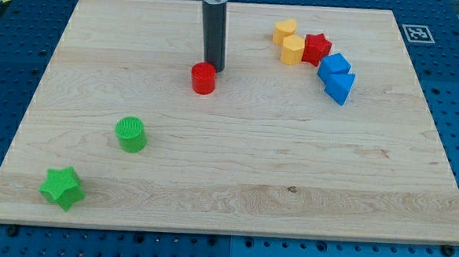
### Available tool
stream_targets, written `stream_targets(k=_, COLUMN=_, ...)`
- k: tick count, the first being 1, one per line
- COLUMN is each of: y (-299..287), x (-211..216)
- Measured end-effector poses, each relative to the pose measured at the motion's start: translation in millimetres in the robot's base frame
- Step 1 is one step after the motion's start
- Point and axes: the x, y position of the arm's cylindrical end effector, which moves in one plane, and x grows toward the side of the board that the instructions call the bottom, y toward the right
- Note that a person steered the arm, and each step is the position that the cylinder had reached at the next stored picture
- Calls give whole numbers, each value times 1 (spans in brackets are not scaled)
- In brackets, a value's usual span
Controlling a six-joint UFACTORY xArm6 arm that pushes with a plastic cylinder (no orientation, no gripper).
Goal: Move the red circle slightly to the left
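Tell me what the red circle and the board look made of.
Red circle: likely matte plastic, uniform colour with no grain; possibly 3D-printed, hard to confirm. Board: pale wood, visible grain lines and plank seams, smooth, low-sheen finish.

From where I stand, the red circle (204,78) has open board at its 9 o'clock: bare wood runs all the way to the board's (235,176) left edge. At its 1 o'clock my tip (214,69) stands right against it, closing that side. The green cylinder (132,134) sits well off at 7 o'clock, and the green star (61,187) farther still, both below a straight leftward lane. Out at 2 to 3 o'clock a tight cluster blocks passage: yellow heart (285,31), yellow hexagon (293,49), red star (316,48), blue cube (334,68) and blue wedge (341,88). Toward 5 and 6 o'clock the wood lies wide open.
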Motion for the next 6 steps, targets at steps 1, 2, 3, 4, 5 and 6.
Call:
stream_targets(k=1, y=-5, x=1)
stream_targets(k=2, y=-29, x=1)
stream_targets(k=3, y=-8, x=-2)
stream_targets(k=4, y=31, x=-1)
stream_targets(k=5, y=20, x=30)
stream_targets(k=6, y=6, x=33)
